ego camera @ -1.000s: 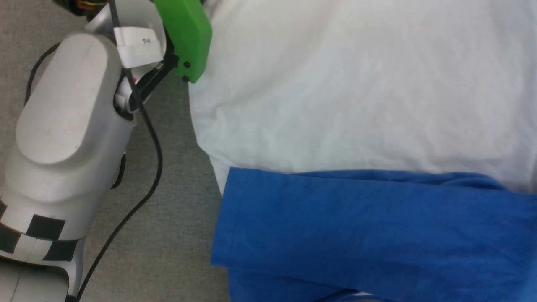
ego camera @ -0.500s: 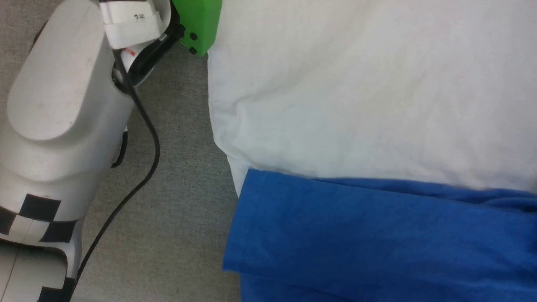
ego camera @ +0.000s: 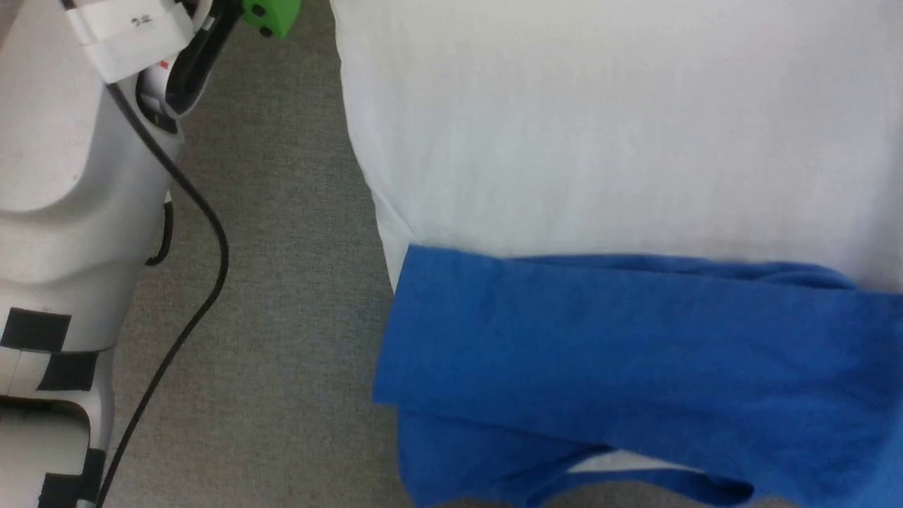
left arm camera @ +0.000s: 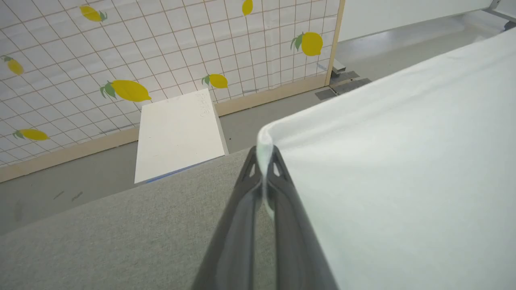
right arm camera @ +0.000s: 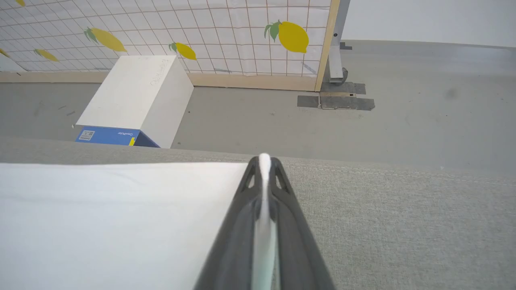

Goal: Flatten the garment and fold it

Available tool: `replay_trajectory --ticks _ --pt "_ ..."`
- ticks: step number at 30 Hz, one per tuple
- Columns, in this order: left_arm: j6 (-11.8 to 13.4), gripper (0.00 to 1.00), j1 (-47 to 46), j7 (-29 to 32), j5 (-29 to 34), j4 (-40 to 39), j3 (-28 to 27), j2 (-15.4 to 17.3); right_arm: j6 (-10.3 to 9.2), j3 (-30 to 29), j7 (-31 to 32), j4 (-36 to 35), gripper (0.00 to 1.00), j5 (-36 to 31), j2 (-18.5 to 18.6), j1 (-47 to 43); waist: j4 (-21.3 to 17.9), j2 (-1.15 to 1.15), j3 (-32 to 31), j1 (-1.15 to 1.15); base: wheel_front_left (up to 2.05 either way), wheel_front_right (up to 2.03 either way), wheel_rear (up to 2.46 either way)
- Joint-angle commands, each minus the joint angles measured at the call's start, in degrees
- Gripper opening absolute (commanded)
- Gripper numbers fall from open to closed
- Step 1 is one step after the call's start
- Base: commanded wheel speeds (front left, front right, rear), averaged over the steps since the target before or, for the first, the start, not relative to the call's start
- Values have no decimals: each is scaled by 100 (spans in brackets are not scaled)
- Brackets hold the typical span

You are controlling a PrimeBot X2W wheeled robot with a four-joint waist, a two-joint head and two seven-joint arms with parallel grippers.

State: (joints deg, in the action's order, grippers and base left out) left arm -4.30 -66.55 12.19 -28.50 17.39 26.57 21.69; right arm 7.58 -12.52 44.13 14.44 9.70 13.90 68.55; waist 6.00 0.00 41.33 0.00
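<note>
The garment (ego camera: 607, 134) lies on a grey fabric surface, its white body spread across the top and right of the head view and a blue sleeve (ego camera: 621, 360) folded across its near part. In the left wrist view my left gripper (left arm camera: 265, 159) is shut on a white corner of the garment (left arm camera: 383, 169), which hangs lifted off the surface. In the right wrist view my right gripper (right arm camera: 264, 163) is shut on another white corner of the garment (right arm camera: 113, 217), with cloth pinched between its fingers. My pale left forearm (ego camera: 70, 176) stands at the head view's left.
A black cable (ego camera: 190, 233) runs down beside my left forearm. Beyond the grey surface's edge (right arm camera: 363, 169) the floor holds a white box (right arm camera: 137, 100) and a lemon-patterned panel (right arm camera: 201, 32). Grey surface (ego camera: 282, 282) lies bare left of the garment.
My right gripper has shut on the white cloth. The head view has shifted, so my left forearm and its green part sit higher and further left; the cloth's left edge looks smoother and tauter.
</note>
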Motion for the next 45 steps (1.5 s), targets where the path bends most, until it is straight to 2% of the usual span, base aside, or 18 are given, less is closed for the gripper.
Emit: replay_trajectory --ticks 1,6,10,15,20,25,31,37,38,45 --pt "69 0 -120 -160 84 38 -62 69 -9 -30 -122 73 0 85 50 120 -186 0 -362 0 0 0 0" --pt "54 0 25 -497 84 72 -98 130 -9 83 -387 123 0 427 105 -39 -264 0 -764 0 0 0 0" --pt "10 0 351 -740 11 -111 -132 246 -9 232 -481 -96 0 824 235 -350 -301 0 -1090 0 0 0 0" --pt "-66 0 1104 -1012 -60 -718 -63 497 -9 308 -395 -669 0 1402 447 -1152 -308 0 -1531 0 0 0 0" --pt "9 0 2062 -1225 -73 -1515 2 755 -9 103 -214 -1431 0 1833 459 -2308 -293 0 -1935 0 0 0 0" --pt "226 0 3219 -1471 59 -2369 216 944 -9 -290 -114 -2234 0 2153 258 -3722 -232 0 -2282 0 0 0 0" --pt "507 0 4306 -1757 352 -2837 562 1056 -9 -642 -253 -2803 0 2393 -112 -5088 -164 0 -2506 0 0 0 0" --pt "759 0 5225 -2023 511 -2925 978 953 -9 -876 -516 -3204 0 2707 -582 -6195 -143 0 -2593 0 0 0 0" --pt "919 0 5552 -2216 551 -2792 1080 849 -9 -883 -695 -3247 0 2900 -773 -6666 -169 0 -2621 0 0 0 0" --pt "1321 0 6336 -2556 343 -2750 998 609 -9 -860 -1040 -3240 0 3191 -974 -7686 -233 0 -2655 0 0 0 0"
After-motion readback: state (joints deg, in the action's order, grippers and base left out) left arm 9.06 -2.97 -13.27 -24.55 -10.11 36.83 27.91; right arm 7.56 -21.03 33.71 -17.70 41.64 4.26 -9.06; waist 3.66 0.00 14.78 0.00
